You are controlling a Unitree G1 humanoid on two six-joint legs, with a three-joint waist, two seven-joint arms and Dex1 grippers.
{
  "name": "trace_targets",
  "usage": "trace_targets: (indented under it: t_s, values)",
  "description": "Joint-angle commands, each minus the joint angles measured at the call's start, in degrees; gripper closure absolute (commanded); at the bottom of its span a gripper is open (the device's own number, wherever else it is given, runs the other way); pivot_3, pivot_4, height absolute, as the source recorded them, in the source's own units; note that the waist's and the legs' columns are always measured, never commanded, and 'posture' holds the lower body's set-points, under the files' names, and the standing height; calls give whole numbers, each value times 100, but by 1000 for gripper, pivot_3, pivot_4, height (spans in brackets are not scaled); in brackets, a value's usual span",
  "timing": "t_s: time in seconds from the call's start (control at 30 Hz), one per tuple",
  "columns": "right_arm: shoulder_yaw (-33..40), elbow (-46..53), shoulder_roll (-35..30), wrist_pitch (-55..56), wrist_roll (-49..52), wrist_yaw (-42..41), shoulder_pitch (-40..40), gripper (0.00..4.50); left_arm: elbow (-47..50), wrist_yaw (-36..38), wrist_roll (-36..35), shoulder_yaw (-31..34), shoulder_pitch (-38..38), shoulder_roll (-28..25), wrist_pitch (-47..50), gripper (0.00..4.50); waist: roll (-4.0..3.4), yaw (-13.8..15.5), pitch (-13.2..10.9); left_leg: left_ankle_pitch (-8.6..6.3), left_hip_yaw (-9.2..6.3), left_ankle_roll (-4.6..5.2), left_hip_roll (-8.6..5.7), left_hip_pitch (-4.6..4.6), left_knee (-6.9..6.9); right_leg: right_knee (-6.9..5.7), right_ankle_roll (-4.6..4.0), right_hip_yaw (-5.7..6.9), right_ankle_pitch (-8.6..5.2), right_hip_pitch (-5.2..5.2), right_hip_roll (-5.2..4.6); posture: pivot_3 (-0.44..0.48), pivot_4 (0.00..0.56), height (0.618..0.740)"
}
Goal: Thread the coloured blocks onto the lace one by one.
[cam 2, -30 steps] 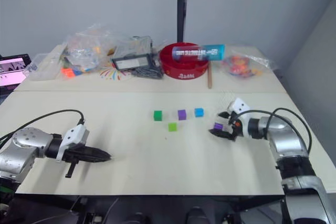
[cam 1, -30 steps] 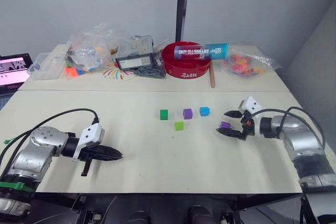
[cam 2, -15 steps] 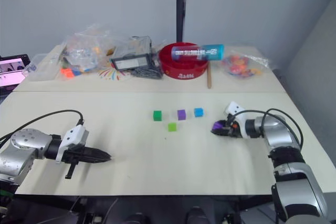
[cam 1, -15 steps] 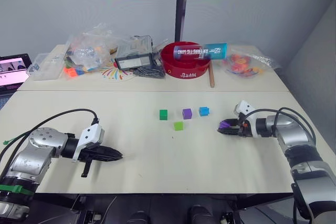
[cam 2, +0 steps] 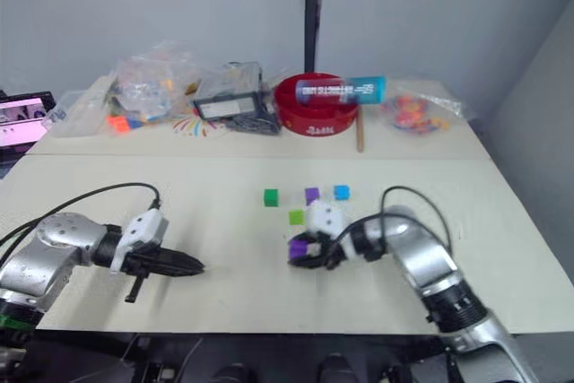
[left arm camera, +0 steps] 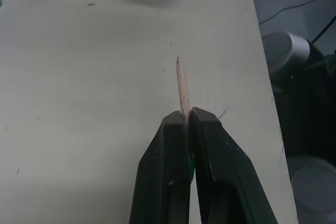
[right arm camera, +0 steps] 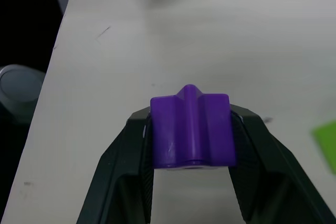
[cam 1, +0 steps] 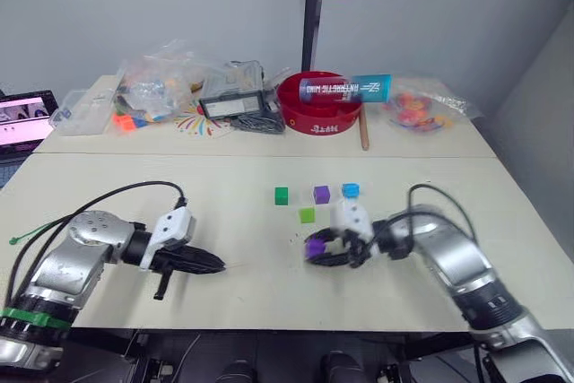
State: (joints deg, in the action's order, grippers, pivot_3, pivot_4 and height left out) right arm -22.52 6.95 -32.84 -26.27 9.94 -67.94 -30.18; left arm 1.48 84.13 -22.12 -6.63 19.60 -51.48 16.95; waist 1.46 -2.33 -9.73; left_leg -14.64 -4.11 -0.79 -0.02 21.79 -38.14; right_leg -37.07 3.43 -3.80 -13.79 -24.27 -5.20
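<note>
Progress was nil in the head view: four small plastic cubes lay loose on the pale surface. Left wrist view: left pincer clamped the thin green lace's pale stiff tip, bare. Right wrist view: right pincer gripped a purple plastic cube, unthreaded.

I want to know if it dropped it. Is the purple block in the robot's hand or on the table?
In its hand: the right gripper is shut on the purple block, fingers pressing both sides.
</note>
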Motion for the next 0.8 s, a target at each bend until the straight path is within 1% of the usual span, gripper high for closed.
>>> trace_targets:
  t_s: [0.03, 0.13, 0.2, 0.3, 0.43, 0.67, 0.8]
  values:
    - [-245, -126, -26, 16, -393, 171, -117, 3114, 348, -219, 89, -167, 251, 79, 360, 4500, 0, 2, 0, 0, -4, 0, -1, 6, -9, -1, 0, 2, 0, 0, 0, 0, 150, 731]
    - [-403, -358, 50, 37, -577, 271, -162, 3114, 565, -351, 82, -338, 392, 161, 776, 4500, 1, -9, 0, 0, -4, 0, -1, 10, -18, 0, 1, 3, 0, -1, 0, 0, 150, 731]
    - [-447, -396, 66, 75, -604, 252, -132, 3114, 599, -459, 186, -413, 449, 220, 815, 4500, 1, -27, 0, -1, -7, 1, 0, 3, -17, -2, 1, 4, 0, 3, 2, 0, 150, 731]
    - [-480, -446, 112, 109, -621, 279, -29, 3114, 551, -650, 511, -712, 613, 335, 916, 4500, 1, -32, 1, 0, -7, 1, 1, -2, -17, -3, 0, 4, 0, 7, 4, 0, 150, 731]
    - [-464, -417, 185, 29, -570, 335, 56, 3114, 597, -804, 674, -987, 837, 520, 1202, 4500, 6, -29, 3, 0, -7, 1, 1, -7, -18, -2, 0, 4, 0, 13, 5, 0, 150, 731]
    - [-462, -323, 266, -48, -557, 396, 135, 3114, 470, -895, 1048, -1390, 1028, 714, 1138, 4500, 6, -68, 4, -1, -7, 1, 4, -13, -18, -4, 0, 3, 0, 13, 9, 0, 150, 731]
    - [-456, -293, 286, -85, -552, 422, 150, 3114, 490, -938, 1049, -1401, 1122, 825, 1222, 4500, 7, -68, 4, -1, -8, 1, 4, -13, -18, -4, 0, 3, 0, 14, 9, 0, 150, 731]
